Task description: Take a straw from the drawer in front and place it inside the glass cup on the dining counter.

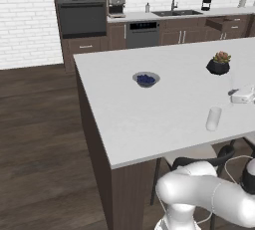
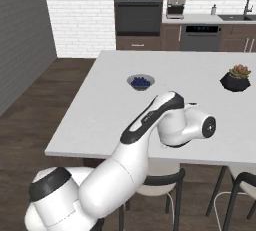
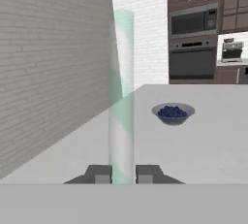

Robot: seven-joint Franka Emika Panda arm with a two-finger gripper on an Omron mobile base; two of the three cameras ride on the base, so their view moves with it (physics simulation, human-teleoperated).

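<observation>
Blueberry bowl (image 1: 146,79), plant pot (image 1: 218,64), glass cup (image 1: 214,118), well apart on dining counter (image 1: 124,109)

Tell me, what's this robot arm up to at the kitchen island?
The white arm's gripper is shut on a thin pale greenish straw, held upright between its fingers above the white dining counter. A clear glass cup stands on the counter near the edge closest to the robot, with nothing in it that I can see, so the straw has yet to go in. Further along sit a grey bowl of blue berries and a small potted plant.
</observation>
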